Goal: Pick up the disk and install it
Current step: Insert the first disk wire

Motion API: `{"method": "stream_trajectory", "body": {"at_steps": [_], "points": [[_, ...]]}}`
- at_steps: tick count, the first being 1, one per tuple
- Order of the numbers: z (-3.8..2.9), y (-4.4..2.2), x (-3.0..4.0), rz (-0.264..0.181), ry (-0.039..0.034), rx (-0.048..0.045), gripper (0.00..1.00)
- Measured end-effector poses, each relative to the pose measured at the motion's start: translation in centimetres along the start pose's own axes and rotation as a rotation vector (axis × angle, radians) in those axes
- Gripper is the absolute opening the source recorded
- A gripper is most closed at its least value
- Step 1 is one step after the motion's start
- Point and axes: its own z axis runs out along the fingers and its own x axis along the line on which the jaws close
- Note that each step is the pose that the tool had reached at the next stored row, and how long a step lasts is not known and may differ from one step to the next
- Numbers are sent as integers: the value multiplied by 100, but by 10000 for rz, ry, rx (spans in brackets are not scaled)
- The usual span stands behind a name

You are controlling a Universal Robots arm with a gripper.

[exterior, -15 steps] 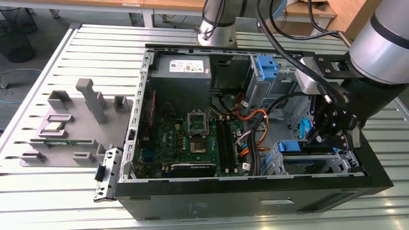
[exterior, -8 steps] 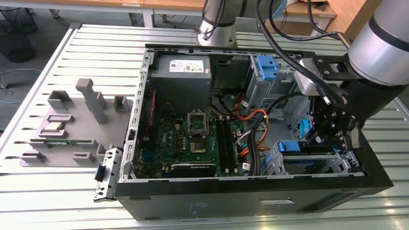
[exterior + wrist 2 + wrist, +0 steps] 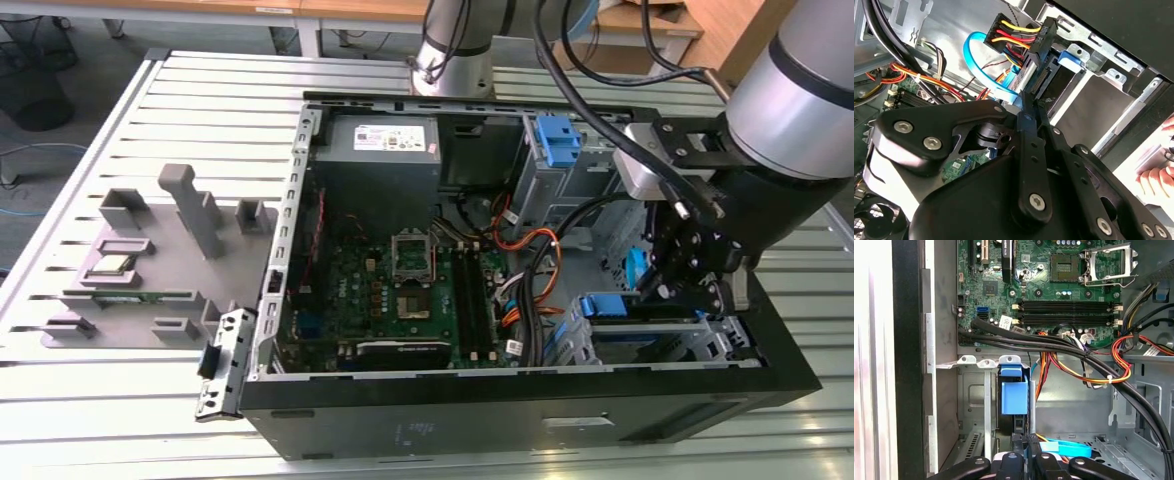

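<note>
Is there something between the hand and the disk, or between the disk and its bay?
Nothing visible does. The hand is right at the edge of the disk, and the disk already stands in its bay. A blue cable and a power plug lie close beside the disk's end, not across the way.

You see a slatted metal table (image 3: 174,100) that carries an open computer case (image 3: 534,410) toward the exterior view's right, and a grey fixture tray (image 3: 147,270) with upright blocks lies at its left.
</note>
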Motion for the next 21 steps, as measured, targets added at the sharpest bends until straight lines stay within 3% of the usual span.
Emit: {"method": "stream_trajectory", "body": {"at_steps": [6,7,10,18,21], "points": [[2,0,0,0,-2,0,23],[2,0,0,0,-1,0,29],[-9,0,0,0,3,0,29],[-183,-8,-5,0,0,0,29],[-191,-9,-6,0,-3,0,29]]}}
